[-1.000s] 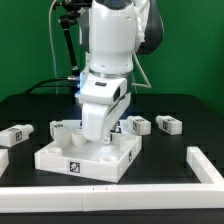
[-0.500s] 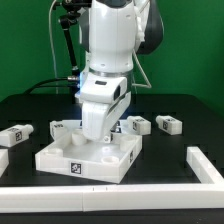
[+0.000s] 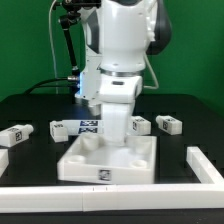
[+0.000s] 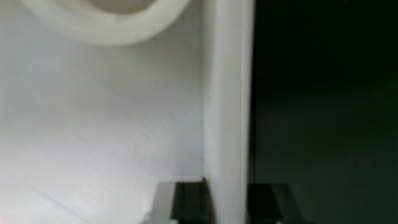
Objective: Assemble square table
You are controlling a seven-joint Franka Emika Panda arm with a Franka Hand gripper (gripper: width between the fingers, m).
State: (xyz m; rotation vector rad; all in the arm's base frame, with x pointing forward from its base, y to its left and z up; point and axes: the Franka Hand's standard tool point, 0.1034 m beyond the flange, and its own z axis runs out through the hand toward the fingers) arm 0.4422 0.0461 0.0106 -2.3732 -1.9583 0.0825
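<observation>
The gripper (image 3: pixel 118 140), at frame centre, clamps narrowly on the rim of the square panel (image 3: pixel 105 166). A leg post (image 3: pixel 12 133) lies at far left.

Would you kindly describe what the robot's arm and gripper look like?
The arm is glossy white, built of bulky rounded segments, with a dark joint section near the top. Black cables hang beside it, and a blue light glows at its base. The gripper has a boxy white body; its fingers look dark in the wrist view.

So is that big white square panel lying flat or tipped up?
Flat: the panel sits level on the black table, rim facing up, no visible corner lifted.
</observation>
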